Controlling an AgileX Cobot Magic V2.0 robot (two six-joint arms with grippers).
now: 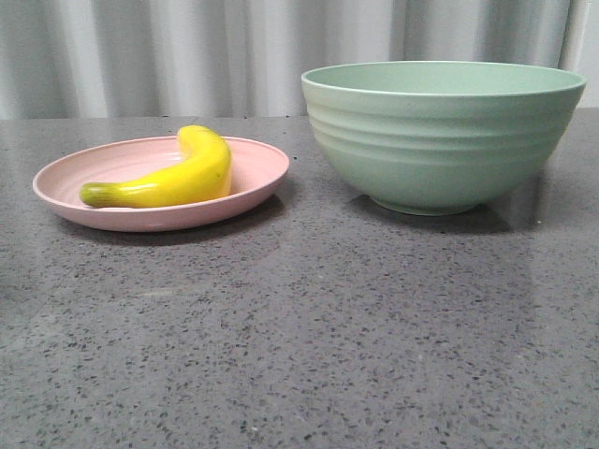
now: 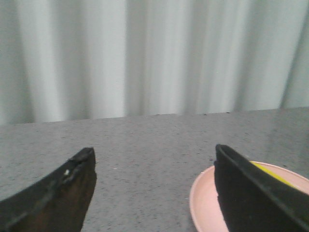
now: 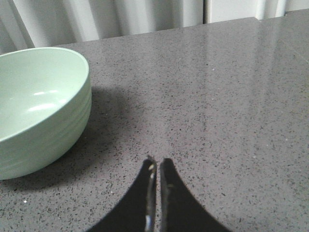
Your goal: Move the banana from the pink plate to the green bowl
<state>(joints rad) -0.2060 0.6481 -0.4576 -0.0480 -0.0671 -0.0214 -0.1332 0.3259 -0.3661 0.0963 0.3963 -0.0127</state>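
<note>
As the scene lay, left to right:
Left pincer [image 2: 153,193]: fingers wide apart, empty, just beside the shallow pale-pink round plate [image 1: 253,182].
Glossy yellow toy banana [image 1: 178,178]: on that plate, long axis across the speckled grey worktop [image 1: 299,355]; left arm nearer.
Ridged mint-green bowl [image 1: 440,140]: empty, right of plate.
Right pincer [image 3: 157,166]: closed together, holding nothing.

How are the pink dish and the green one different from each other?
The pink plate is shallow and low; the green bowl is deep and much taller. The plate holds a banana; the bowl looks empty in the right wrist view. The bowl's outside has ridges; the plate's rim looks smooth. Both are round, matte and pastel, standing on the grey table.
</note>
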